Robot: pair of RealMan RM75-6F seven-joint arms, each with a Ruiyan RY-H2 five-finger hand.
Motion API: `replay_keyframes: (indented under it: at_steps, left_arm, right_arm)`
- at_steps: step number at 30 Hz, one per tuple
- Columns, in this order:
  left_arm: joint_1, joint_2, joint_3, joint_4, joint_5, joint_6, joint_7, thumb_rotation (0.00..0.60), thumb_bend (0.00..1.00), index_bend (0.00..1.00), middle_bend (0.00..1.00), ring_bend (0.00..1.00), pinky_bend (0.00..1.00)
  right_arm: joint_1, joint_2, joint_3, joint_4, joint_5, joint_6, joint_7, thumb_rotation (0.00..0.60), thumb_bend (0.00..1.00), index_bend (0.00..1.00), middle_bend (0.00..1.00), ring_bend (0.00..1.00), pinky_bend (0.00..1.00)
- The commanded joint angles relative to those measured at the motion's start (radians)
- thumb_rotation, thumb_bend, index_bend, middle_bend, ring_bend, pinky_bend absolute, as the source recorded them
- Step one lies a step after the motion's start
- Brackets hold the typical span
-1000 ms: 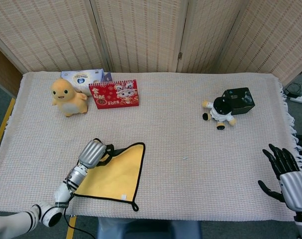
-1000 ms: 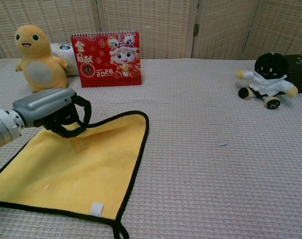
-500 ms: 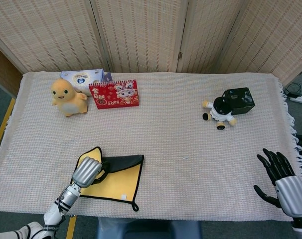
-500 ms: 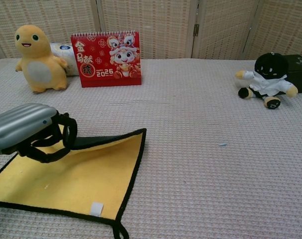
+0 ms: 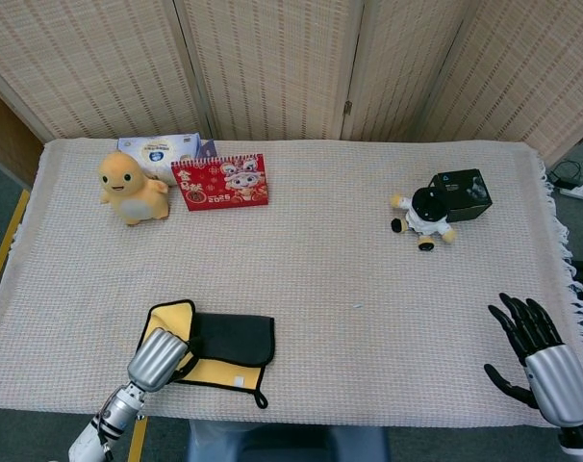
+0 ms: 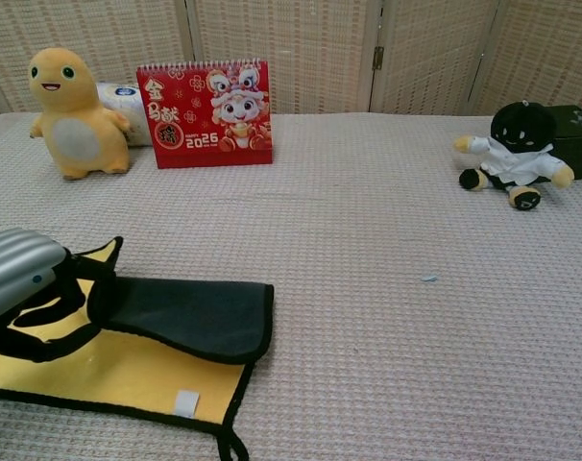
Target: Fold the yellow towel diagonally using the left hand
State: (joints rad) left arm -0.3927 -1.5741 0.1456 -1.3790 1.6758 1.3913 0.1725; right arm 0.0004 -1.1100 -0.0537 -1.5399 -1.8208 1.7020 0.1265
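Where the head view looks down on the counter [image 5: 368,269], the yellow towel [image 5: 213,346] lies at the near left edge, its long axis running left to right. A dark flap [image 5: 236,338] is turned over its far half, leaving a yellow strip along the near side and a yellow corner raised at the far left. The left hand [image 5: 158,358] sits on the towel's left end, fingers curled on the fabric. One second ago the towel lay open as a yellow triangle with its point toward the far right; the hand has since drawn that edge toward the near left. The right hand [image 5: 542,351] hangs off the near right corner, fingers spread and holding nothing, slightly farther left than before.

In the chest view, the left hand [image 6: 22,288] grips the towel [image 6: 118,370] at the left edge, its black fingers [image 6: 51,312] closed around the fabric. The flap [image 6: 190,312] lies nearly flat, its folded edge facing the far side. The calendar [image 6: 206,113] and the yellow plush [image 6: 72,113] stand unmoved at the far side.
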Motion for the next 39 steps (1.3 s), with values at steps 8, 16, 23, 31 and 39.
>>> replay_keyframes:
  at_steps: [8, 16, 23, 31, 39]
  left_arm:
    - [0.048, 0.013, 0.022, -0.003, 0.027, 0.024, -0.022, 0.600, 0.50, 0.68, 1.00, 1.00, 1.00]
    - [0.071, 0.003, 0.027, 0.015, 0.043, 0.024, -0.040, 0.600, 0.50, 0.68, 1.00, 1.00, 1.00]
    - [0.087, 0.003, 0.027, 0.030, 0.050, 0.022, -0.057, 0.600, 0.50, 0.68, 1.00, 1.00, 1.00]
    - [0.110, 0.009, 0.046, 0.041, 0.061, 0.017, -0.071, 0.600, 0.50, 0.51, 1.00, 1.00, 1.00]
    - [0.134, 0.013, 0.049, 0.048, 0.086, 0.048, -0.079, 0.600, 0.49, 0.31, 1.00, 1.00, 1.00]
  right_arm:
    - [-0.001, -0.004, 0.001, -0.001, -0.005, 0.006, -0.009, 0.600, 0.33, 0.00, 0.00, 0.00, 0.00]
    - [-0.002, -0.005, 0.001, -0.002, -0.006, 0.009, -0.014, 0.600, 0.33, 0.00, 0.00, 0.00, 0.00]
    - [0.001, -0.007, 0.005, -0.002, 0.003, 0.002, -0.016, 0.600, 0.33, 0.00, 0.00, 0.00, 0.00]
    - [0.004, -0.011, 0.008, -0.002, 0.010, -0.004, -0.022, 0.600, 0.33, 0.00, 0.00, 0.00, 0.00]
    - [0.006, -0.012, 0.006, -0.002, 0.010, -0.010, -0.025, 0.600, 0.33, 0.00, 0.00, 0.00, 0.00]
